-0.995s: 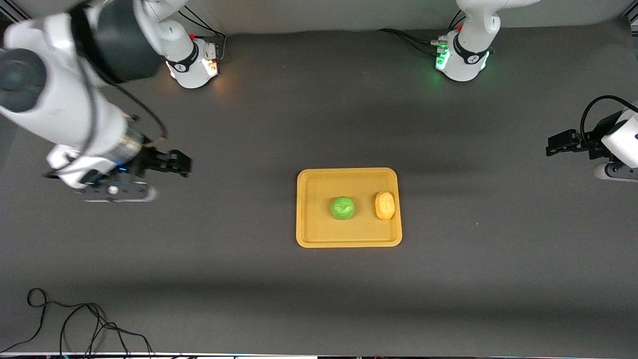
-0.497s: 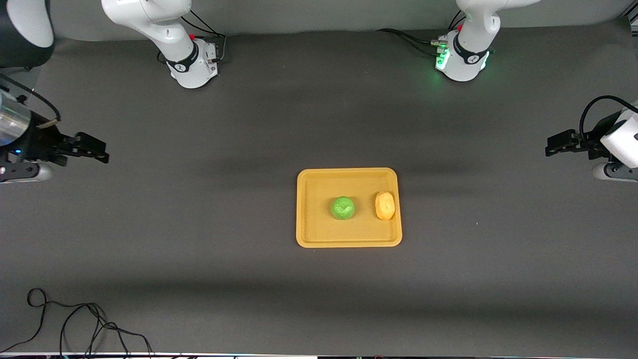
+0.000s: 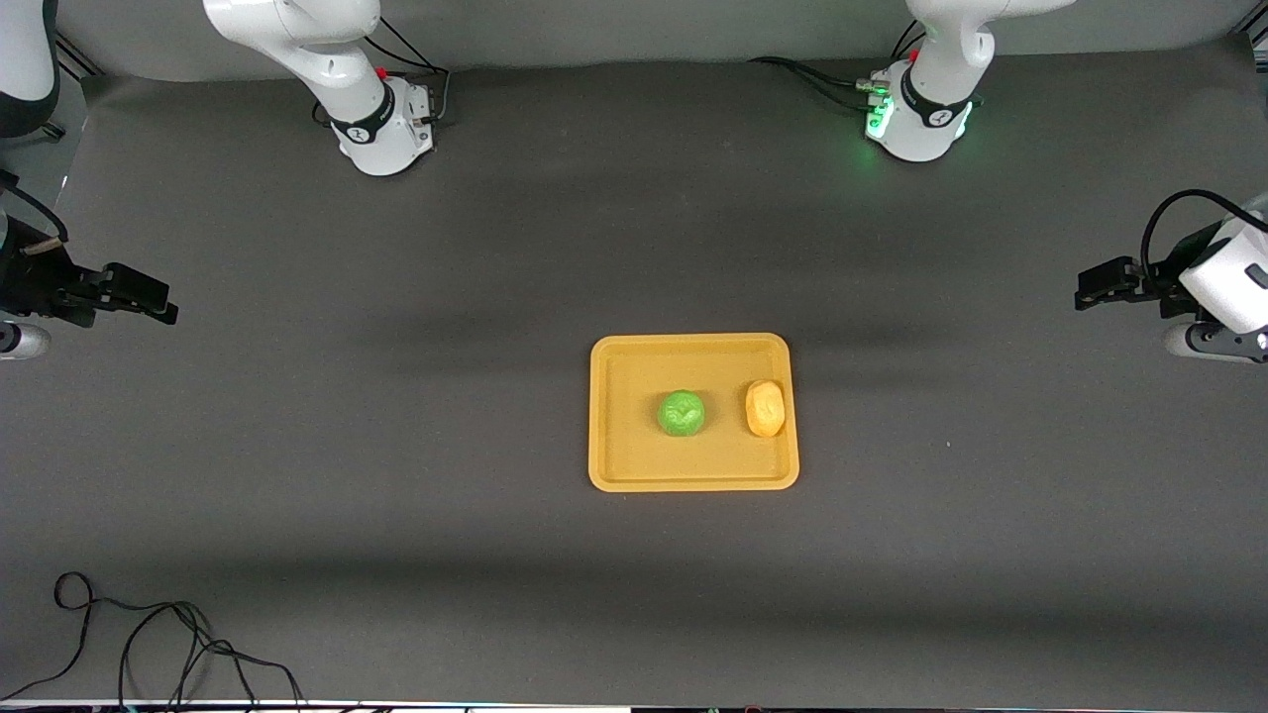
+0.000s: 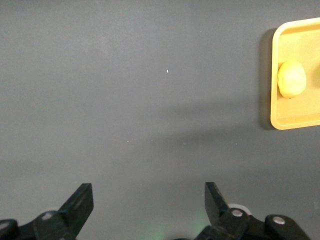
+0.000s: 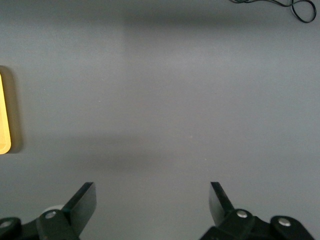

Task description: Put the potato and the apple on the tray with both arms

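The yellow-orange tray (image 3: 619,465) lies at the table's middle. The green apple (image 3: 682,413) sits on it near its centre. The yellow-orange potato (image 3: 765,408) sits on it beside the apple, against the rim toward the left arm's end. The left wrist view shows the tray's edge (image 4: 278,120) and the potato (image 4: 292,79). My left gripper (image 3: 1093,287) is open and empty, up over the left arm's end of the table (image 4: 148,192). My right gripper (image 3: 149,297) is open and empty, up over the right arm's end (image 5: 152,192). The right wrist view shows a sliver of tray (image 5: 4,115).
A black cable (image 3: 149,644) lies looped on the table at the corner nearest the front camera, toward the right arm's end; it also shows in the right wrist view (image 5: 295,7). The two arm bases (image 3: 381,124) (image 3: 916,119) stand along the table's edge farthest from the front camera.
My right arm has swung away from the tray toward its own end of the table, gripper open and empty. My left gripper has barely shifted. Apple and potato have not moved.
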Controlling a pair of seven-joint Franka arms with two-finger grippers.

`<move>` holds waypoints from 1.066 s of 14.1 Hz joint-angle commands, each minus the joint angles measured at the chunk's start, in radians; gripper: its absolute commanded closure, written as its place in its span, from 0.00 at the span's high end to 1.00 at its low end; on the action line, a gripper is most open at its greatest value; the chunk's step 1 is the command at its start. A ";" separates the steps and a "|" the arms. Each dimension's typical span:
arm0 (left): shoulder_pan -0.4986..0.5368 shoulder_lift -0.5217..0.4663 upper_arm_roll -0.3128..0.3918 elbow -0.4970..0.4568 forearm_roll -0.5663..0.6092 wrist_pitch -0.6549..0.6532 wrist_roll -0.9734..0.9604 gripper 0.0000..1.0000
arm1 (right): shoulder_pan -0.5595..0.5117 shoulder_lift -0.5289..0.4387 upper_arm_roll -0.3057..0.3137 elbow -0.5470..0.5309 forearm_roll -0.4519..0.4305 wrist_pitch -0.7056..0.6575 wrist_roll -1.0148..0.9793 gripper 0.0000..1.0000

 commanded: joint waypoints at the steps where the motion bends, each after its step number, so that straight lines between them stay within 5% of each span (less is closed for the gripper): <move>1: -0.029 -0.019 0.005 -0.009 -0.006 0.006 -0.027 0.99 | -0.003 -0.025 0.002 -0.022 -0.001 -0.021 -0.025 1.00; 15: -0.046 -0.017 0.002 -0.051 0.009 0.045 -0.035 0.98 | 0.002 -0.022 0.007 -0.009 0.000 -0.027 -0.023 1.00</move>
